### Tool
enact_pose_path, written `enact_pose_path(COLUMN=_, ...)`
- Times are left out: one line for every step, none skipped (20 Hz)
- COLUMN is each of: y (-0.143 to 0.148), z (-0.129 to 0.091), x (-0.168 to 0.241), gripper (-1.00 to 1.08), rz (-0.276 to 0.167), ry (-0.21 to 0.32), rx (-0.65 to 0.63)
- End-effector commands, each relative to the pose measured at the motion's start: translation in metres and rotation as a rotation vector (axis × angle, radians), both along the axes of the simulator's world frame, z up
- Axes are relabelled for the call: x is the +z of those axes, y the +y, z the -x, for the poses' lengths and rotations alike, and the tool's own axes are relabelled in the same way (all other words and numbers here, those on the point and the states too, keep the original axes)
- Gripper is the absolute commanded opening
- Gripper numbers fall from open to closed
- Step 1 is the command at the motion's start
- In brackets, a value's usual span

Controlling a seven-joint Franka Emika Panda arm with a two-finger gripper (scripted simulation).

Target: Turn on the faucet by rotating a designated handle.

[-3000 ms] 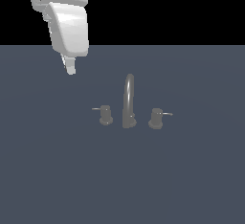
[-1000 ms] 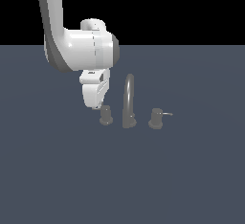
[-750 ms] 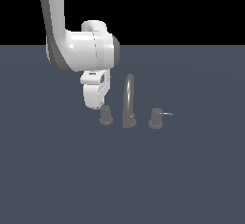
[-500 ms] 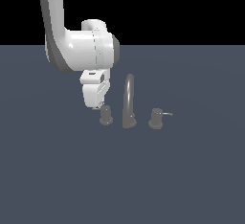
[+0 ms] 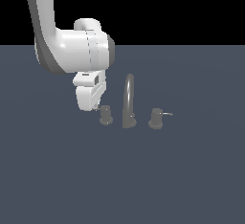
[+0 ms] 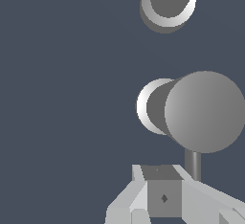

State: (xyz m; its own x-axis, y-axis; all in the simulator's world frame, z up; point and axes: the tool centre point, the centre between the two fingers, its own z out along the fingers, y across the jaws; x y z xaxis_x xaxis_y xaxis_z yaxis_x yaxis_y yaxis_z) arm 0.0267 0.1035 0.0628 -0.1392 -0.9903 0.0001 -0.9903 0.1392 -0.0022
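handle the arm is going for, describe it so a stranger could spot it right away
Find the tall arched spout in the middle of the dark surface. The handle is the stubby grey knob on the exterior view's left of it, right beside the gripper. Its twin knob sits on the spout's other side, with its rod pointing away from the arm.

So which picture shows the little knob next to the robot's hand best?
The wrist view: the handle fills the picture, its thin rod running to the gripper. In the exterior view the handle looks small, its rod just showing beside the gripper.
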Motion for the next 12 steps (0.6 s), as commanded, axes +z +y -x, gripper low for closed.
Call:
enact_pose_path(y=0.008, z=0.010, x=0.000, gripper=-1.00, rz=0.000, ry=0.002, rx=0.002)
enact_pose_path(y=0.008, z=0.010, x=0.000, gripper=-1.00, rz=0.000, ry=0.002, rx=0.002)
enact_pose_path(y=0.001, z=0.002, x=0.000, gripper=-1.00, rz=0.000, ry=-0.006, rx=-0.006)
enact_pose_path(y=0.001, z=0.005, x=0.000, gripper=-1.00, rz=0.000, ry=-0.005, rx=-0.005)
enact_pose_path(y=0.001, z=0.009, x=0.000, gripper=-1.00, rz=0.000, ry=-0.005, rx=-0.005)
enact_pose_path(y=0.001, z=0.012, x=0.000, gripper=-1.00, rz=0.000, ry=-0.004, rx=-0.004)
enact_pose_path(y=0.002, z=0.015, x=0.000, gripper=-1.00, rz=0.000, ry=-0.004, rx=-0.003)
enact_pose_path(y=0.001, z=0.019, x=0.000, gripper=-1.00, rz=0.000, ry=-0.004, rx=-0.003)
enact_pose_path(y=0.002, z=0.022, x=0.000, gripper=-1.00, rz=0.000, ry=-0.003, rx=-0.002)
enact_pose_path(y=0.002, z=0.026, x=0.000, gripper=-1.00, rz=0.000, ry=-0.002, rx=-0.002)
enact_pose_path(y=0.002, z=0.029, x=0.000, gripper=-1.00, rz=0.000, ry=-0.001, rx=-0.001)
enact_pose_path(y=0.002, z=0.033, x=0.000, gripper=-1.00, rz=0.000, ry=-0.001, rx=-0.001)
